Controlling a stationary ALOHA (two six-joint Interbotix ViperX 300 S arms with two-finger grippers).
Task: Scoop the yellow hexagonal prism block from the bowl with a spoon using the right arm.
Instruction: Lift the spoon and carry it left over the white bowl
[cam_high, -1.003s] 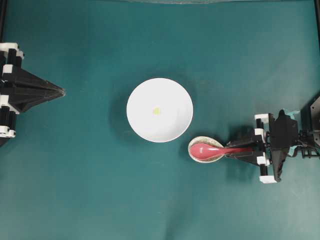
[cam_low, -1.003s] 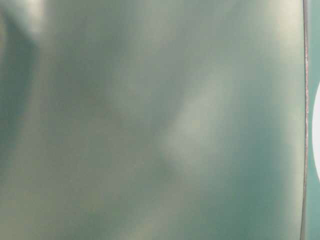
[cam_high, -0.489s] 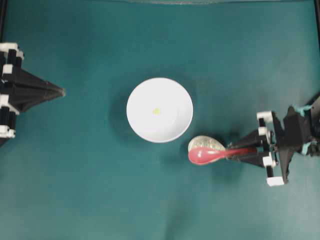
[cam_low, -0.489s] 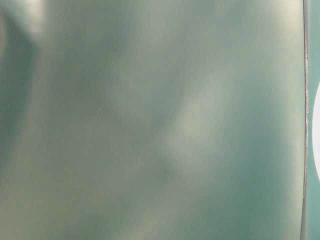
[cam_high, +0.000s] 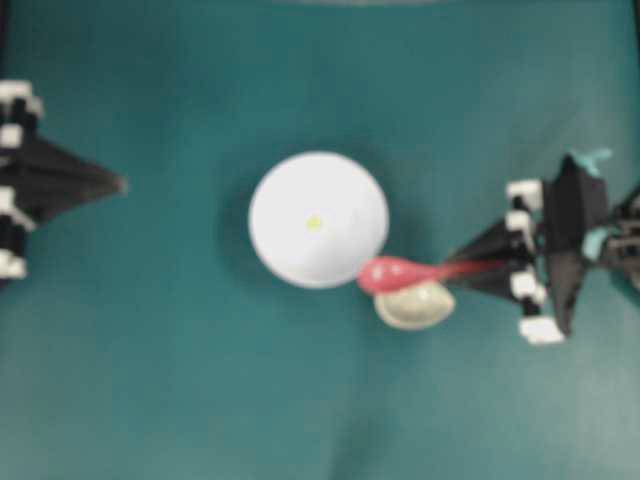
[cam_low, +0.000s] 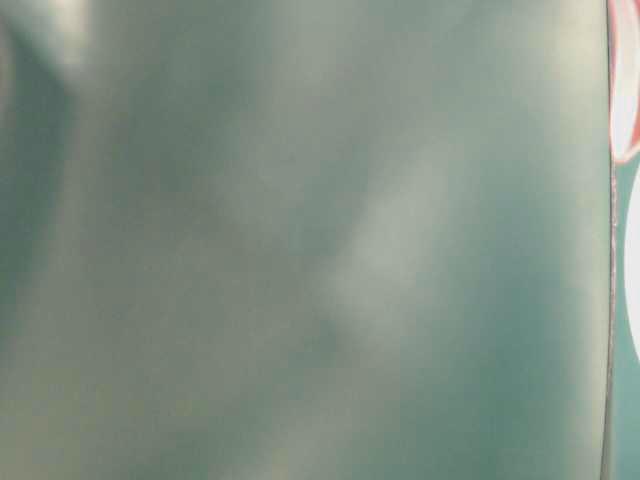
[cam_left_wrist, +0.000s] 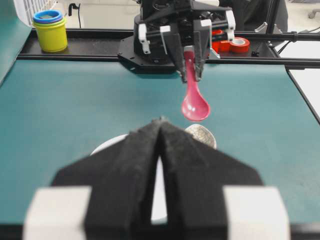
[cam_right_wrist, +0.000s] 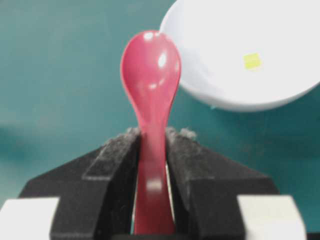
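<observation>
Teal table (cam_high: 150, 380); white bowl (cam_high: 290, 250) holding tiny yellow hexagonal prism block (cam_high: 314, 222); glossy pink-red spoon (cam_high: 395, 273) at its 4 o'clock, clamped in right gripper (cam_high: 492, 268); left gripper (cam_high: 118, 184) closed, empty.

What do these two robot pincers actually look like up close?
Both are matte black. The left pincer tapers to a wedge, with white blocks at its base. The right pincer has white blocks too, plus teal tags behind it, and its fingers carry rough dark padding.

Overhead looks straight down; both wrist views face each other, sharing the bowl (cam_high: 318, 220).
</observation>
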